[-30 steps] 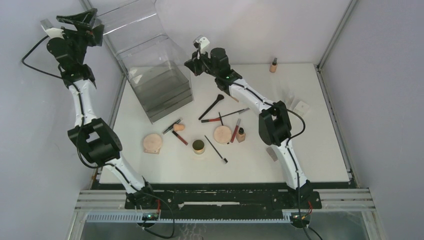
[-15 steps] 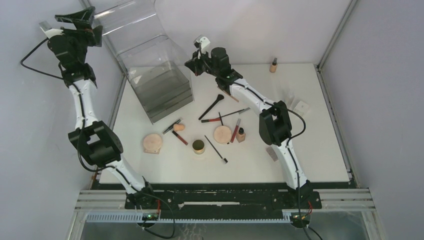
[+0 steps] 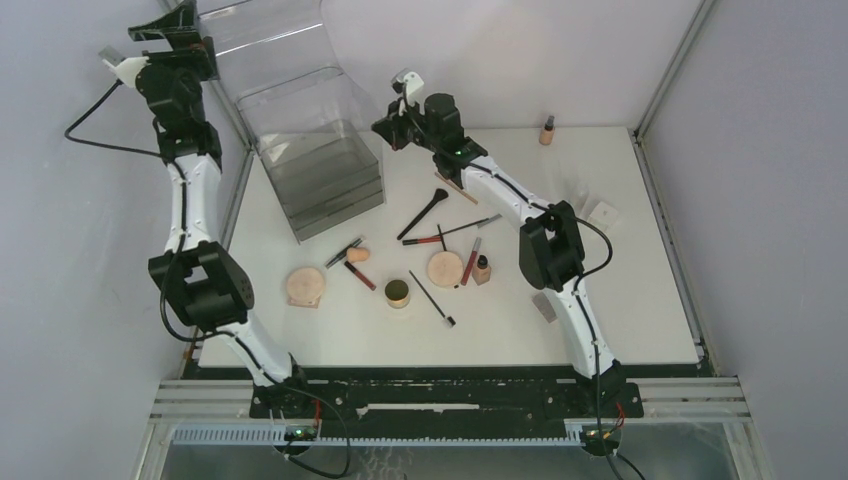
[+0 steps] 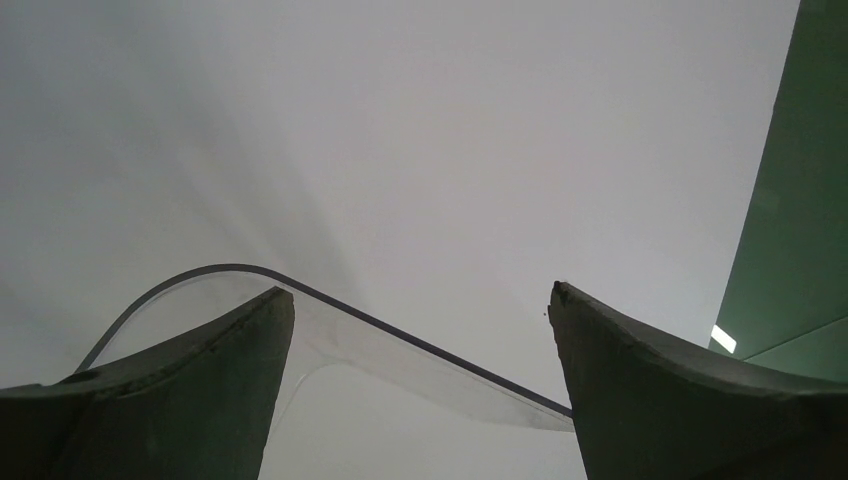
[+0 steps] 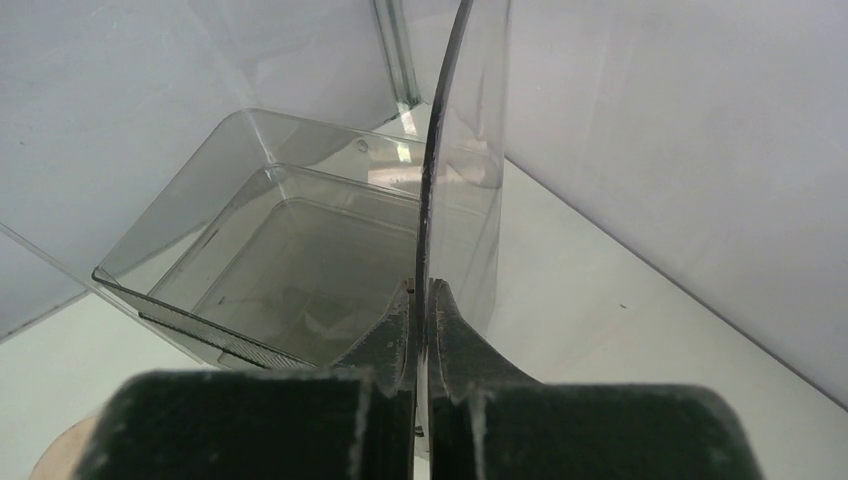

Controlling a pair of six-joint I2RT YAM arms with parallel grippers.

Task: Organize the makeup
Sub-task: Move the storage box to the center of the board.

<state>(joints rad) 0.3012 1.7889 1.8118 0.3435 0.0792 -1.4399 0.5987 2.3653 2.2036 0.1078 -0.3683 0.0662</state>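
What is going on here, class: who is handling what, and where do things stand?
The right gripper is shut on the edge of the clear lid, holding it raised above the clear box. The left gripper hangs with jaws wide open, the lid's curved edge between them, ungripped. The makeup, such as a round compact and a black brush, lies scattered on the table, not yet put away.

Your way into the box [image 3: 320,170] lies open beneath the raised lid [image 3: 270,45]; scattered makeup [image 3: 444,268] crowds the table [image 3: 640,310] before it.
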